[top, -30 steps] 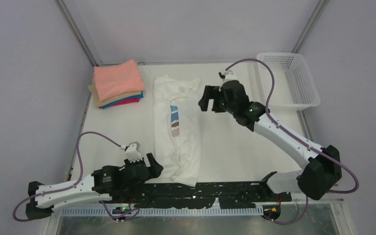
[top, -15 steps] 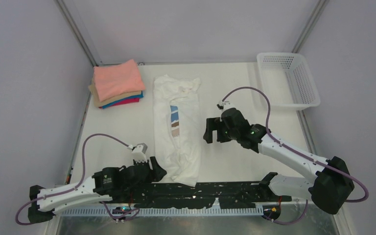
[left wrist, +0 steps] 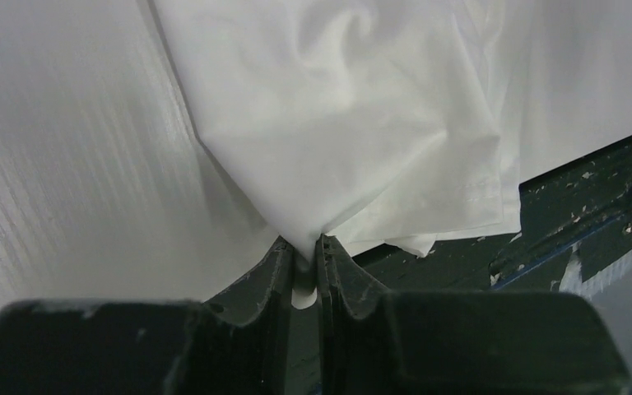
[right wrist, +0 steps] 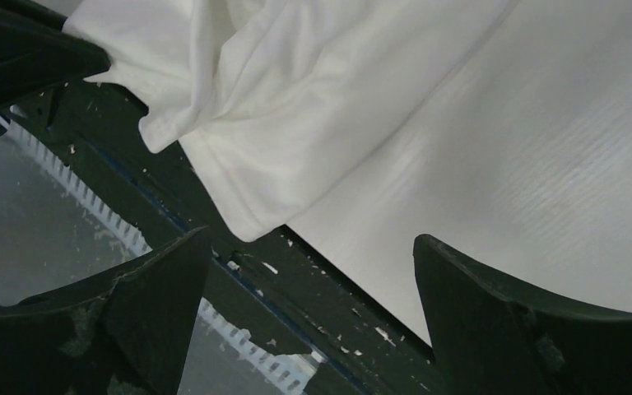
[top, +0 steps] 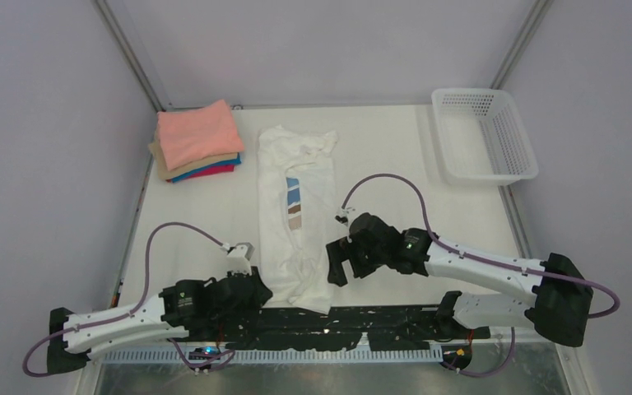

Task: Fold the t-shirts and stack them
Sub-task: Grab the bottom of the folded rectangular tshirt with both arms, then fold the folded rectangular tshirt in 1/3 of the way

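A white t-shirt [top: 296, 216] with a blue, tan and brown chest print lies folded lengthwise down the middle of the table. My left gripper [top: 262, 290] is shut on its near left hem corner; in the left wrist view the white cloth [left wrist: 337, 132] bunches into the pinched fingertips [left wrist: 306, 245]. My right gripper [top: 335, 265] hovers open just beside the shirt's near right corner [right wrist: 247, 206], nothing between its fingers [right wrist: 461, 271]. A stack of folded t-shirts [top: 197, 140], salmon-pink on top over tan, blue and magenta, sits at the back left.
A white perforated basket [top: 484, 136] stands at the back right. The black mounting rail [top: 362, 319] runs along the near table edge under the shirt's hem. Grey walls close in both sides.
My left gripper closed onto the shirt's near left corner. The right arm swung from the back of the table down to the shirt's near right corner, still open.
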You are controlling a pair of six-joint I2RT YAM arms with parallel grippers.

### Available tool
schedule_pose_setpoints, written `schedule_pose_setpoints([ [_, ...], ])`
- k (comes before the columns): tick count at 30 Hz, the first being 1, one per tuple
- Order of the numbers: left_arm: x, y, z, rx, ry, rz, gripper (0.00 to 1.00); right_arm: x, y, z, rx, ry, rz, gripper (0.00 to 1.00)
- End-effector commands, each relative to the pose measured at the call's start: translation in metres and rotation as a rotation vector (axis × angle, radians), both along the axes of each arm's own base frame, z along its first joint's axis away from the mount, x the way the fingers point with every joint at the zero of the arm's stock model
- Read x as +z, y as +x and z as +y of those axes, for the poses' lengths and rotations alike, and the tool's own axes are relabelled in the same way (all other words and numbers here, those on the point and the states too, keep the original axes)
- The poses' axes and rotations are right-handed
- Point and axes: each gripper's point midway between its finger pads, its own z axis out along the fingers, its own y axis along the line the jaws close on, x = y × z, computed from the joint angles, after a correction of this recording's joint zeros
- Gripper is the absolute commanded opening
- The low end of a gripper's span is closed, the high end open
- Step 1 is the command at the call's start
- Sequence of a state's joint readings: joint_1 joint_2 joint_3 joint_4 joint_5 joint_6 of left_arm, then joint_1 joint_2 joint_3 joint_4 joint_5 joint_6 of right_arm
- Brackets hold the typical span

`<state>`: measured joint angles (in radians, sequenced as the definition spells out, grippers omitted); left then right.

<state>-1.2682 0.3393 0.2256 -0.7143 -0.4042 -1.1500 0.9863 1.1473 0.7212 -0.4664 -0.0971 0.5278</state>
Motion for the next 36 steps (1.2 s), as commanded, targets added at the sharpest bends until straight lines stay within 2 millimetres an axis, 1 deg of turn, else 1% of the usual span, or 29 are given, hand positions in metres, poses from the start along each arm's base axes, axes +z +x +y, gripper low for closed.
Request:
schedule_pose_setpoints([
  [1, 0.015, -0.007, -0.001, -0.026, -0.003, 0.029, 0.13, -0.004, -0.025, 0.023, 0.032, 0.036, 0.052, 0.95],
  [2, 0.015, -0.009, 0.000, -0.024, -0.006, 0.044, 0.12, -0.007, -0.033, 0.027, 0.034, 0.032, 0.069, 0.91],
  [3, 0.015, -0.011, -0.001, -0.026, -0.017, 0.057, 0.10, -0.013, -0.036, 0.030, 0.034, 0.020, 0.078, 0.90],
  [4, 0.016, -0.014, -0.004, -0.028, -0.037, 0.072, 0.08, -0.015, -0.043, 0.034, 0.034, 0.015, 0.082, 0.85],
  [5, 0.017, -0.015, -0.011, -0.040, -0.069, 0.081, 0.06, -0.019, -0.052, 0.039, 0.061, 0.005, 0.082, 0.83],
  [6, 0.017, -0.018, -0.016, -0.056, -0.091, 0.089, 0.05, -0.020, -0.054, 0.041, 0.055, 0.001, 0.076, 0.80],
  [7, 0.016, -0.019, -0.018, -0.059, -0.101, 0.096, 0.04, -0.024, -0.061, 0.045, 0.075, -0.008, 0.069, 0.78],
  [10, 0.011, -0.020, -0.016, -0.049, -0.088, 0.113, 0.00, -0.032, -0.071, 0.051, 0.097, -0.029, 0.070, 0.71],
  [13, 0.012, -0.023, -0.013, -0.038, -0.079, 0.135, 0.00, -0.044, -0.075, 0.053, 0.107, -0.077, 0.055, 0.69],
  [15, 0.008, -0.024, -0.010, -0.019, -0.075, 0.151, 0.00, -0.050, -0.077, 0.054, 0.110, -0.093, 0.056, 0.68],
  [18, 0.007, -0.024, -0.014, -0.023, -0.103, 0.155, 0.00, -0.058, -0.075, 0.059, 0.101, -0.093, 0.044, 0.67],
  [20, 0.009, -0.024, -0.015, -0.024, -0.113, 0.151, 0.00, -0.063, -0.071, 0.060, 0.084, -0.101, 0.035, 0.64],
  [22, 0.013, -0.024, -0.013, -0.022, -0.115, 0.150, 0.00, -0.067, -0.069, 0.062, 0.070, -0.112, 0.031, 0.54],
  [23, 0.014, -0.025, -0.012, -0.022, -0.117, 0.150, 0.00, -0.068, -0.069, 0.062, 0.067, -0.113, 0.033, 0.45],
  [24, 0.015, -0.025, -0.012, -0.020, -0.121, 0.154, 0.00, -0.067, -0.069, 0.063, 0.065, -0.108, 0.034, 0.39],
  [25, 0.014, -0.027, -0.011, -0.018, -0.126, 0.162, 0.00, -0.067, -0.071, 0.061, 0.069, -0.105, 0.043, 0.27],
  [26, 0.014, -0.028, -0.012, -0.021, -0.131, 0.168, 0.00, -0.061, -0.074, 0.064, 0.080, -0.078, 0.052, 0.22],
  [27, 0.014, -0.030, -0.012, -0.027, -0.138, 0.177, 0.00, -0.060, -0.077, 0.061, 0.085, -0.074, 0.060, 0.14],
  [28, 0.014, -0.032, -0.012, -0.032, -0.141, 0.185, 0.00, -0.053, -0.080, 0.060, 0.094, -0.055, 0.069, 0.10],
  [29, 0.015, -0.034, -0.010, -0.036, -0.138, 0.196, 0.00, -0.052, -0.081, 0.057, 0.094, -0.055, 0.074, 0.07],
  [30, 0.015, -0.037, -0.008, -0.038, -0.130, 0.210, 0.00, -0.045, -0.084, 0.052, 0.096, -0.043, 0.081, 0.07],
  [31, 0.016, -0.040, -0.004, -0.037, -0.115, 0.225, 0.00, -0.045, -0.086, 0.047, 0.097, -0.048, 0.085, 0.06],
  [32, 0.015, -0.043, 0.000, -0.037, -0.097, 0.239, 0.00, -0.039, -0.087, 0.042, 0.098, -0.042, 0.085, 0.06],
  [33, 0.015, -0.045, 0.004, -0.035, -0.081, 0.253, 0.00, -0.038, -0.092, 0.039, 0.112, -0.037, 0.102, 0.06],
  [34, 0.014, -0.048, 0.007, -0.034, -0.068, 0.270, 0.00, -0.032, -0.098, 0.038, 0.133, -0.019, 0.123, 0.06],
  [36, 0.007, -0.053, 0.010, -0.036, -0.031, 0.302, 0.00, -0.030, -0.107, 0.036, 0.168, -0.004, 0.156, 0.06],
])
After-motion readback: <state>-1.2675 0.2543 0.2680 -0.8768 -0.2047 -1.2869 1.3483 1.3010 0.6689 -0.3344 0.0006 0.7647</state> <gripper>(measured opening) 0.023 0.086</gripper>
